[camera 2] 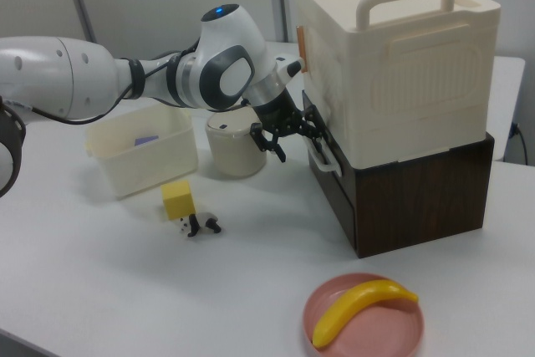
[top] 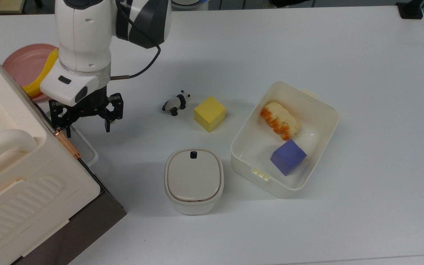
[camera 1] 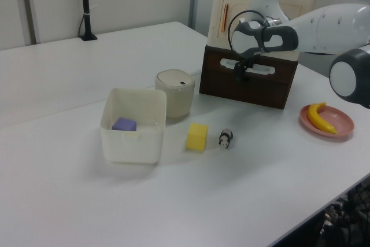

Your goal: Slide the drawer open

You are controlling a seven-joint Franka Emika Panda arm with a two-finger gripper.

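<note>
Cream plastic cabinet (top: pixel 17 165) fills the top view's 8 o'clock corner of the desk (top: pixel 307 44); beneath it sits the dark wooden drawer (camera 1: pixel 248 82), shut. Jaws of the gripper (top: pixel 85 127) are spread, straddling its white loop handle (top: pixel 85 147). Reaching appears finished; next, I judge, clench and pull straight out.

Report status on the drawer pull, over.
Hand open, straddling one end of the white handle, not clamped. Drawer shut, flush with the cabinet front. Nothing in the way; lidded container stands apart.
</note>
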